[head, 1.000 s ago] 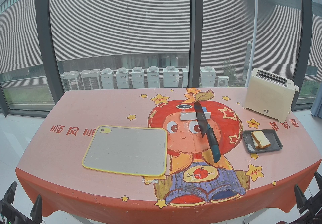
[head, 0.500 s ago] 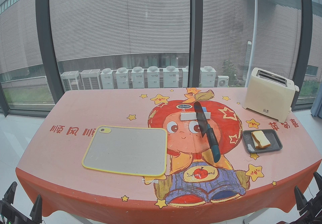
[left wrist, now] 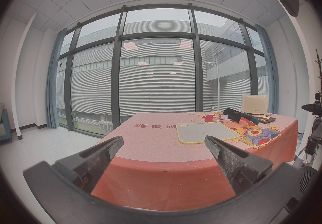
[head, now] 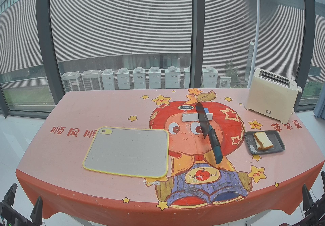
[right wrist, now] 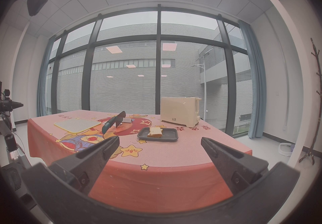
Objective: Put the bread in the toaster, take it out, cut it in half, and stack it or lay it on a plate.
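A slice of bread (head: 263, 140) (right wrist: 155, 131) lies on a dark grey plate (head: 278, 140) (right wrist: 169, 135) at the table's right side. Behind it stands the cream toaster (head: 272, 94) (right wrist: 179, 110) (left wrist: 255, 104), slots up. A knife (head: 210, 132) (right wrist: 112, 122) (left wrist: 239, 115) with a teal handle leans its blade on a white block (head: 189, 117) at the centre. The grey cutting board (head: 128, 151) (left wrist: 205, 131) (right wrist: 77, 124) with a yellow rim lies left of it. My left gripper (head: 22, 203) (left wrist: 162, 159) hangs open in front of the table's front left edge. My right gripper (head: 316, 189) (right wrist: 159, 159) hangs open in front of the front right edge.
The table (head: 101, 111) has an orange cartoon cloth and stands against tall windows (head: 122, 27). Its front edge lies between both grippers and the objects. Open floor surrounds the table on both sides.
The right gripper has risen slightly at the head view's bottom right corner. Everything on the table is as before.
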